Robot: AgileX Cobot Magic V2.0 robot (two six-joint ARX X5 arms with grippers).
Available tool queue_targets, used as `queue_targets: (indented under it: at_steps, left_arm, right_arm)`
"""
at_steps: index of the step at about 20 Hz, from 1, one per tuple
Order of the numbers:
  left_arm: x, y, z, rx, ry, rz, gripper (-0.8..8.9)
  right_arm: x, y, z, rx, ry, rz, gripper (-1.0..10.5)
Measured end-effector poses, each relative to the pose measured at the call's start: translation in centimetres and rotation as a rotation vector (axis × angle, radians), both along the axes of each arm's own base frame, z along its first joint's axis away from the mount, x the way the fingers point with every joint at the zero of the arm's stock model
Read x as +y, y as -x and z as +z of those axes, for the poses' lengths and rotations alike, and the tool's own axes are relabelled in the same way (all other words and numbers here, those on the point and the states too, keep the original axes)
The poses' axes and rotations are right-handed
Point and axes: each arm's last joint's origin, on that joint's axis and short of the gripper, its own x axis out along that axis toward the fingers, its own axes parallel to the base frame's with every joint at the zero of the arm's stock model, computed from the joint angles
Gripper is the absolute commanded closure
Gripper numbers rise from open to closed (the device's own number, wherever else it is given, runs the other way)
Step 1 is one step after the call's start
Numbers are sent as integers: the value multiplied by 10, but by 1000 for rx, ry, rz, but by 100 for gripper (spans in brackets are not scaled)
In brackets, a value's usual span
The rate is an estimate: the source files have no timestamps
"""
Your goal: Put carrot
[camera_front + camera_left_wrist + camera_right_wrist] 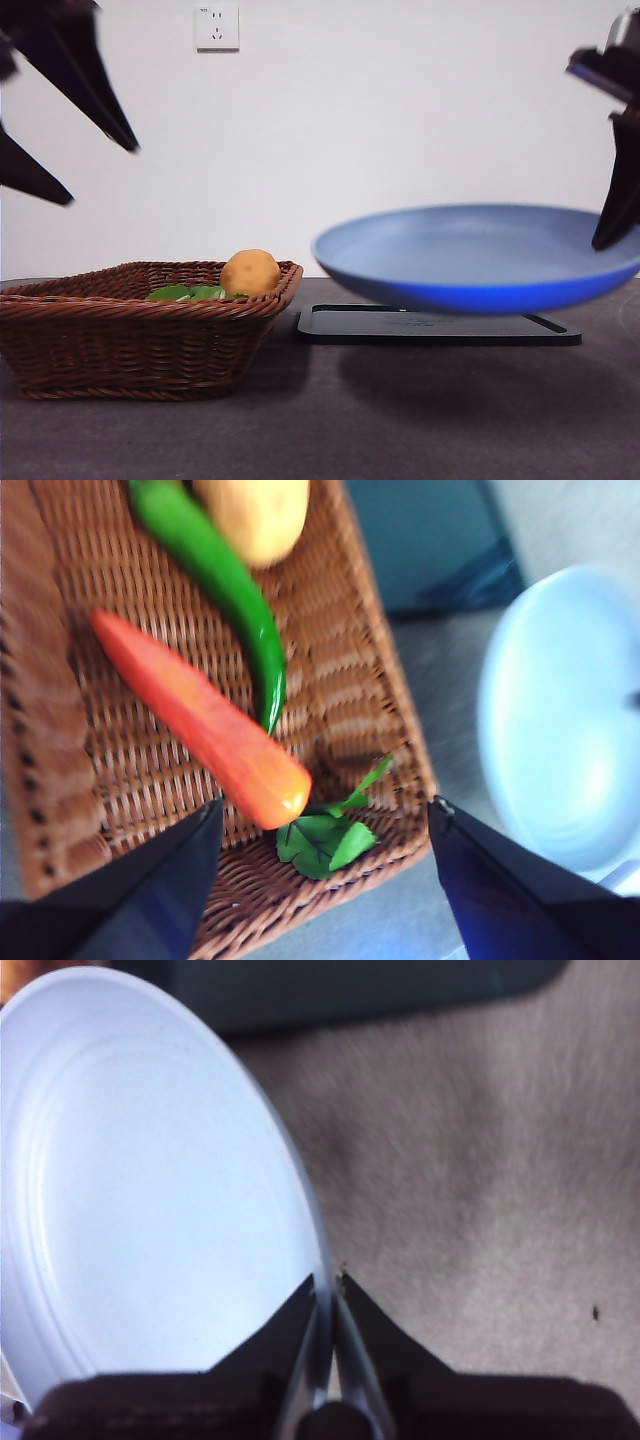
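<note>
Left gripper spread wide above wicker basket near the dark table's left edge, carrot lying inside, black mat, blue plate lifted clear, rim pinched by right gripper, white wall with socket.

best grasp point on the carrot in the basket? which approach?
Take the carrot from above at its thick part near the leaf end, fingers across its width. It lies flat on the floor of the basket, so a side approach probably meets the wicker wall. The green pepper almost touches it mid-length, so keep clear of that. The left hand hangs open over the leaf end; the right hand holds the plate.
</note>
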Motion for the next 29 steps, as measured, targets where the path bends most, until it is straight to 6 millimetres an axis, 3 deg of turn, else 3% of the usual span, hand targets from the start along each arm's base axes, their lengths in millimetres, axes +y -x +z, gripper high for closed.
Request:
queue_targets:
  at_steps: [9,14,18,21,24,26,29]
  left_arm:
    - [-46,-72,-36,303,-246,2,456]
    - [-51,-87,-67,377,-318,14,467]
    - [-54,-89,-67,343,-313,-5,724]
    - [-54,-90,-66,329,-310,-10,729]
    - [-48,-87,-53,290,-304,-15,729]
    - [-41,-78,-30,235,-244,-33,729]
    - [-44,-63,16,153,20,-185,728]
  right_arm:
    - [-1,7,6,-16,-2,1,943]
    - [-1,7,6,-12,1,2,943]
    - [-1,7,6,-12,2,2,943]
    - [-1,7,5,-14,2,2,943]
    - [-1,7,6,-14,1,1,943]
    - [-1,7,6,-17,0,1,943]
    - [3,5,7,-42,-14,10,943]
